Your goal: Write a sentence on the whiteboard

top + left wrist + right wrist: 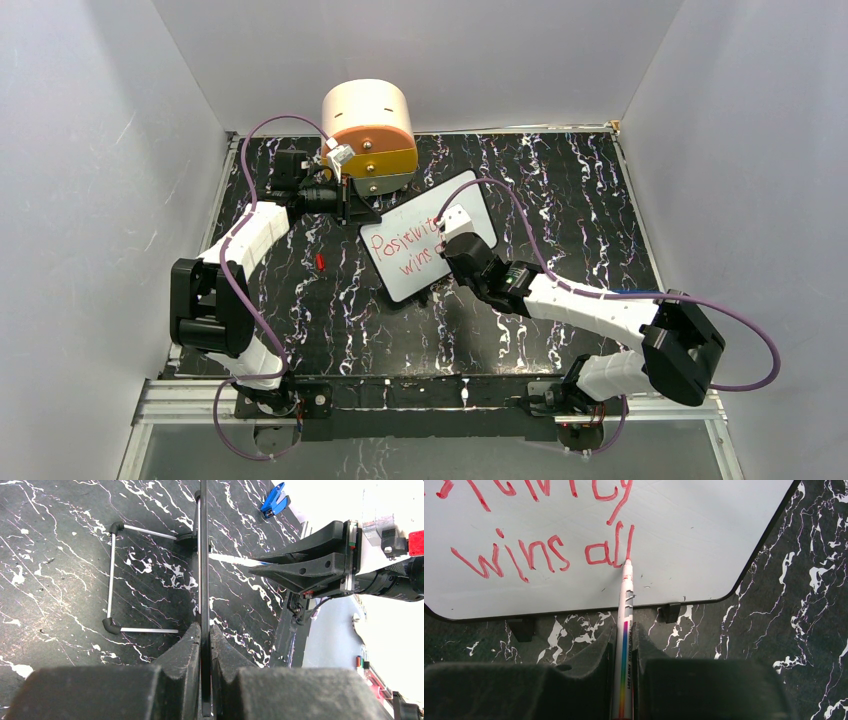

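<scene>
Black marbled tabletop (560,330) carries the whiteboard (395,280) near its middle. Its sentence (539,555) looks complete: the marker (625,605) tip touches the last "l" of "all". The right claw (625,630) pinches the marker; the left claw (202,630) pinches the board's edge. Next, probably, lift the tip off cleanly. Overhead the right claw hides the ending; only the left wrist shows the wire stand (112,575).
</scene>
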Robot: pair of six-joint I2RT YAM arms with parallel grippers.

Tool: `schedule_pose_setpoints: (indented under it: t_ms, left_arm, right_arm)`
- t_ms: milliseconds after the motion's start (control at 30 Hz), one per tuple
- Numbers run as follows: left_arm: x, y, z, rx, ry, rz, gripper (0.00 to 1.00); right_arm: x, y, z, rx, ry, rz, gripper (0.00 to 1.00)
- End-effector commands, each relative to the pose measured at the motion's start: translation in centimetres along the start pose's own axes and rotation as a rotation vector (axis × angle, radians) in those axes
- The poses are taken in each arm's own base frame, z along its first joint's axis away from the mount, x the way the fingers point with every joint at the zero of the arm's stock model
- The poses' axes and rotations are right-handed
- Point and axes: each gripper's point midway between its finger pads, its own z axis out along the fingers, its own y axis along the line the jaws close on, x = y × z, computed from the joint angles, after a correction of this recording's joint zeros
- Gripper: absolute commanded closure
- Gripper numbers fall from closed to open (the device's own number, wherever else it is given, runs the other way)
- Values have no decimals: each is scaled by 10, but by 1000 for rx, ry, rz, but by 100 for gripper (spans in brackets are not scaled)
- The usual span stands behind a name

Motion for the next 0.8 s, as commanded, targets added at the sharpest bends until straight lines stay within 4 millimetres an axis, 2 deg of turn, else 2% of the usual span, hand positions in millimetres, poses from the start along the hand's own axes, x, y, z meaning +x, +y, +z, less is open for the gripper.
schedule_pose_setpoints:
  t_ms: [0, 767]
  left_arm:
    - [27, 23, 5, -90, 72, -64, 100]
    - [28, 24, 5, -94, 73, -64, 100]
  right_arm:
    - [-2, -1, 0, 1, -9, 22, 100]
    - [-6, -11, -4, 47, -29, 40, 100]
